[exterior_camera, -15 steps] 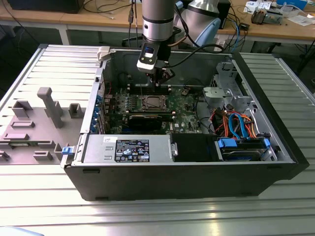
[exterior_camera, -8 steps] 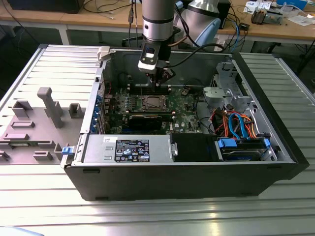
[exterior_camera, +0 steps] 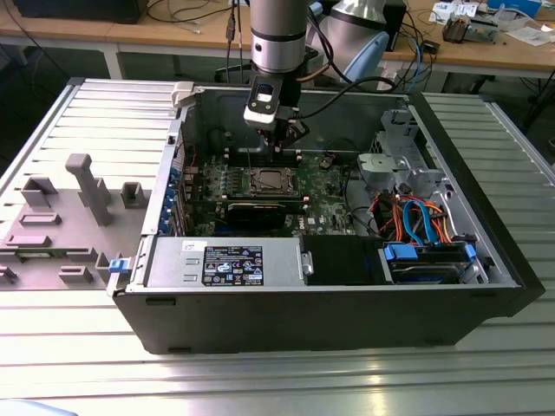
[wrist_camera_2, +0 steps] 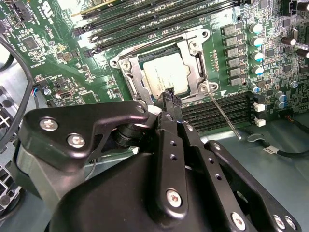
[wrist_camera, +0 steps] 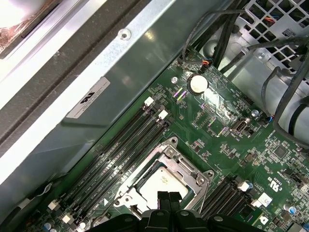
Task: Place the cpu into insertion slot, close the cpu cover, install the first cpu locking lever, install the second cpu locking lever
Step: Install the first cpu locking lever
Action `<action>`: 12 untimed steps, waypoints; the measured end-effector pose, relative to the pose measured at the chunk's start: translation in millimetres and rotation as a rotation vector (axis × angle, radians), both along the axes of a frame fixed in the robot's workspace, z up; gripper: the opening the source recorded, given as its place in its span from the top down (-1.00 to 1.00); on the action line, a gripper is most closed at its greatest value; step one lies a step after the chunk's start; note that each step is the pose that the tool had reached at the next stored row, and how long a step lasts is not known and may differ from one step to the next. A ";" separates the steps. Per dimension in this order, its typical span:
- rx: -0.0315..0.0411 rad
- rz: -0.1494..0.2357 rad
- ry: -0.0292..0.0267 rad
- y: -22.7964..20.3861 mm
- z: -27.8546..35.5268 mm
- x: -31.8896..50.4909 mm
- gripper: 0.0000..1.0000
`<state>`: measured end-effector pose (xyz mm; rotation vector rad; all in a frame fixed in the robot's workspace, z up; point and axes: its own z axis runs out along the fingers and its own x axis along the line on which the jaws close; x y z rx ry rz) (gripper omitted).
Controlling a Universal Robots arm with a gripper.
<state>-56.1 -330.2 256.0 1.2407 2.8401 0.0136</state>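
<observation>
**A:** Where is the cpu [wrist_camera_2: 165,77]?

**B:** Seated in the insertion slot [exterior_camera: 251,183], mid-frame in the exterior view and a little above centre, inside the open case [exterior_camera: 347,325]. The cpu cover [wrist_camera_2: 129,73] lies flat around it, and the chip's grey top shows through the window.

**A:** Jaws?

**B:** The gripper [wrist_camera: 168,196] has its fingertips pressed together with nothing between them. In both wrist views they sit at the cover's edge, with the chip just beyond the tips. Touching or just above, I can't tell.

**A:** Levers?

**B:** One thin locking lever [wrist_camera_2: 223,115] stands off from the cover's corner. Its long axis slants away across the memory slots [wrist_camera_2: 227,104]. It looks unlatched, though the angle is poor. The tips are nearer its hinge end than its free end.
</observation>
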 end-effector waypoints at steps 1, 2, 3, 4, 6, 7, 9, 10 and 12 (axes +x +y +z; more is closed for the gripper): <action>0.0000 0.000 0.0000 0.0 0.0 0.0 0.79; 0.0000 0.000 0.0000 0.0 0.0 0.0 0.79; 0.0000 0.000 -0.0001 0.0 0.0 0.0 0.79; 0.0000 0.000 0.0000 0.0 0.0 0.0 0.79; 0.0000 0.000 0.0000 0.0 0.0 0.0 0.79; 0.0000 0.000 0.0000 0.0 0.0 0.0 0.79; 0.0000 0.005 0.0000 0.0 0.0 0.0 0.79; 0.0000 0.015 0.0000 0.0 0.0 0.0 0.79; 0.0000 0.078 0.0000 0.0 -0.2 0.0 0.79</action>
